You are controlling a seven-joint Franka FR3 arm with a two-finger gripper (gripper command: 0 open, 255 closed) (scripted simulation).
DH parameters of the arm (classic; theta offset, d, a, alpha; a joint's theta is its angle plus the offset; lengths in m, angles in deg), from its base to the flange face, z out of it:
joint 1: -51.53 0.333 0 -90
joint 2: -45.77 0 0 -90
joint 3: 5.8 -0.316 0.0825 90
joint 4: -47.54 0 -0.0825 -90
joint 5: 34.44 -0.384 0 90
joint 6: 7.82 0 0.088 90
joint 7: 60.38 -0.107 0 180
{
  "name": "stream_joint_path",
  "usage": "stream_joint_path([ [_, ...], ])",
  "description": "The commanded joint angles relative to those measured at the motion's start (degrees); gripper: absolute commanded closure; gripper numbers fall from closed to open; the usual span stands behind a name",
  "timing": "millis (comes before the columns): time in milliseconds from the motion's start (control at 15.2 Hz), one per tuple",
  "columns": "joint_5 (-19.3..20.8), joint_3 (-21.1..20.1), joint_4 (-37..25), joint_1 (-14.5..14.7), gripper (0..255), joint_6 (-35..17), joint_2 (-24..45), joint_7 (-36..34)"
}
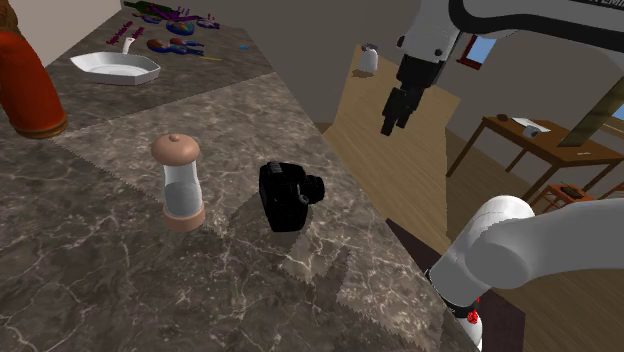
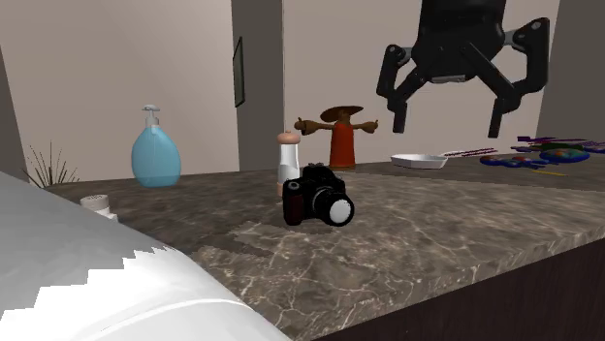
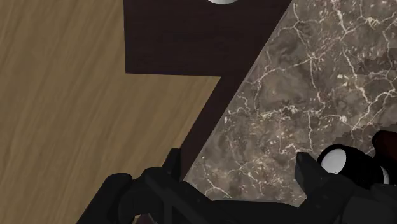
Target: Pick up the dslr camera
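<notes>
Jaws hanging wide open and empty, high over the edge of the marbled bench (image 1: 120, 280).
1 black dslr camera (image 1: 290, 195) (image 2: 317, 197) (image 3: 340, 159) is sitting upright on the bench near a pale grinder (image 1: 178, 183), off to the jaws' side. Approach is looking like the step in hand: next, the jaws are needing to centre over the camera, descend, then straddle its body.

Tan-capped grinder (image 1: 178, 183) upright, middle of the counter (image 1: 90, 290); white dish (image 1: 116, 68) towards the far end, colourful clutter (image 1: 175, 22) beyond it; blue soap bottle (image 2: 156, 152) by the wall-side edge.
</notes>
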Motion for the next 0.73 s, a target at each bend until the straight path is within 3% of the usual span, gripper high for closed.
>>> stream_joint_path([
  [0, 0.0, 0.0, 0.0, 0.0, 0, 0.0, 0.0, 0.0],
  [660, -0.11, -3.02, -10.02, 12.11, 0, -4.35, 19.15, 22.06],
])
